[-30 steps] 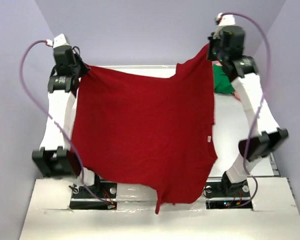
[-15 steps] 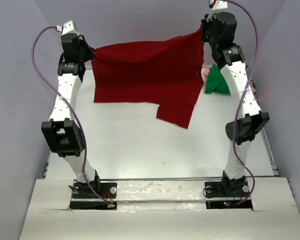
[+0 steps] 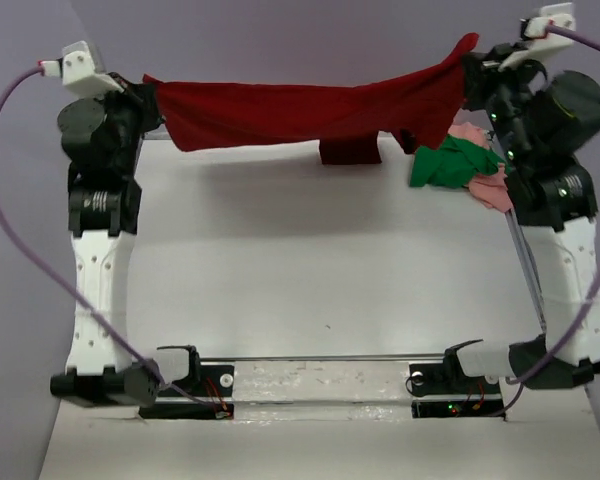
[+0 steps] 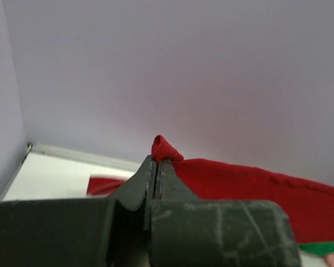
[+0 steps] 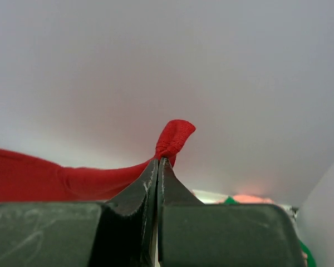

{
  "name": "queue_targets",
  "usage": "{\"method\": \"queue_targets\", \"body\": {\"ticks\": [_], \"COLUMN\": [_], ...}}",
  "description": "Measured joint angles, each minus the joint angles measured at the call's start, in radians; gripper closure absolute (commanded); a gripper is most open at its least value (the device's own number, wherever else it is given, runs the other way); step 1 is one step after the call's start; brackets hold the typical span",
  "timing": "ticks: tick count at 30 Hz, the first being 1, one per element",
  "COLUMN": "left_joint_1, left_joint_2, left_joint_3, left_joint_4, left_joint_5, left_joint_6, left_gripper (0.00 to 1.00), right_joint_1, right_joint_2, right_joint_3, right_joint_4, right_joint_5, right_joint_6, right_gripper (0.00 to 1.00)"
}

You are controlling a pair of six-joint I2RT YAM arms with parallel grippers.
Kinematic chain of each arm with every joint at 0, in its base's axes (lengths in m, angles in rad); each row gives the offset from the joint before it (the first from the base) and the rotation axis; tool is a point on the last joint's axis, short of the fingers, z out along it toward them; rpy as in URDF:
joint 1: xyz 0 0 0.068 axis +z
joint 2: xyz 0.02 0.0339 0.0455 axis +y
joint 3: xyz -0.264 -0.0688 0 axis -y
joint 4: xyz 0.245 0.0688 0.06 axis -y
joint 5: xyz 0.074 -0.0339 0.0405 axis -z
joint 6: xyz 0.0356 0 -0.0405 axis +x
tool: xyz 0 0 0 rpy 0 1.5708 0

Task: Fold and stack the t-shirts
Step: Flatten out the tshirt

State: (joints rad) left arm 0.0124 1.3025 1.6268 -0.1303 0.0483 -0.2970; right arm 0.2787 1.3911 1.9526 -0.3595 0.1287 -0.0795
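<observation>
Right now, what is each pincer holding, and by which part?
The dark red t-shirt: left pincer and right pincer each pinch a bunched tuft at opposite ends of its top edge.

Top view: fixed camera, high behind the arm bases (image 3: 185,385), facing forward and down over the whole bench (image 3: 310,270) to the back wall (image 3: 300,40); wide and distant. Left wrist view: mounted just behind the left hand (image 4: 156,159), very near, looking along its fingers toward the wall. Right wrist view: same mounting behind the right hand (image 5: 157,162). All 3 views share the red shirt (image 3: 310,110). Each wrist view takes 1 pinched corner, plus a sliver of green shirt (image 3: 448,165) low in frame.
</observation>
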Motion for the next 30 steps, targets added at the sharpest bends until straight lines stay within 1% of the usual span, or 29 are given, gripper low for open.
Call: {"method": "queue_targets", "body": {"ticks": [3, 5, 7, 10, 12, 15, 19, 22, 25, 28, 30], "left_joint_1": [-0.009, -0.01, -0.011, -0.011, -0.011, -0.011, -0.011, -0.011, -0.011, -0.011, -0.011], "left_joint_2": [-0.188, -0.291, -0.375, -0.462, -0.485, -0.482, -0.433, -0.309, -0.178, -0.045, -0.001], "left_joint_3": [-0.003, 0.013, 0.044, 0.116, 0.18, 0.204, 0.107, -0.023, -0.109, -0.216, -0.282], "left_joint_4": [0.0, -0.013, -0.049, -0.107, -0.137, -0.153, -0.153, -0.144, -0.123, -0.105, -0.092], "left_joint_5": [-0.017, -0.041, -0.076, -0.121, -0.153, -0.181, -0.191, -0.188, -0.184, -0.175, -0.176], "left_joint_6": [0.0, 0.0, -0.001, -0.011, -0.022, -0.026, -0.034, -0.046, -0.057, -0.073, -0.079], "left_gripper": [1.0, 1.0, 1.0, 1.0, 1.0, 1.0, 1.0, 1.0, 1.0, 1.0, 1.0], "right_joint_1": [0.005, 0.005, 0.005, 0.005, 0.005, 0.005, 0.005, 0.005, 0.005, 0.005, 0.005], "right_joint_2": [-0.138, -0.229, -0.285, -0.359, -0.367, -0.346, -0.24, -0.13, 0.01, 0.132, 0.174], "right_joint_3": [-0.003, 0.003, 0.007, 0.036, 0.069, 0.101, 0.093, 0.076, 0.058, -0.031, -0.113], "right_joint_4": [0.0, -0.01, -0.021, -0.063, -0.087, -0.108, -0.111, -0.113, -0.105, -0.088, -0.066], "right_joint_5": [-0.03, -0.051, -0.065, -0.084, -0.085, -0.071, -0.043, -0.017, 0.016, 0.042, 0.048], "right_joint_6": [0.0, 0.002, 0.005, 0.014, 0.017, 0.014, 0.004, -0.012, -0.035, -0.05, -0.055], "right_gripper": [1.0, 1.0, 1.0, 1.0, 1.0, 1.0, 1.0, 1.0, 1.0, 1.0, 1.0]}}
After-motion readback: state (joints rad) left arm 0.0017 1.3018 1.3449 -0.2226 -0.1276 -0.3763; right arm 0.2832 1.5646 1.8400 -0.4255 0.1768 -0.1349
